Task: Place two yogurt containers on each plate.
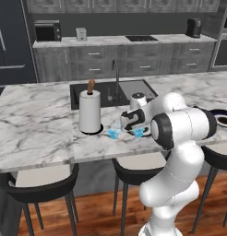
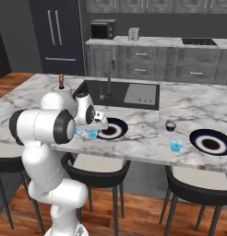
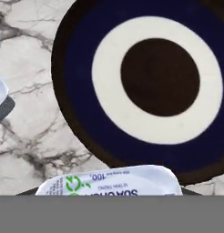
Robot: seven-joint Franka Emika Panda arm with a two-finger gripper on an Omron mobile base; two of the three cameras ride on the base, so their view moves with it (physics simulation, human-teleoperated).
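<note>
Gripper apparently clamped on a small light-blue yogurt cup, printed whitish lid up, beside the round navy white-ringed plate

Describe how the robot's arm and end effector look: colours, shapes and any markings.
The arm is glossy white, built of rounded tubular links. Its joints carry dark, nearly black bands and round caps, plain at the big elbow in both base views. The end effector is a small white, boxy hand with dark parts. No cables or markings are visible on it.
</note>
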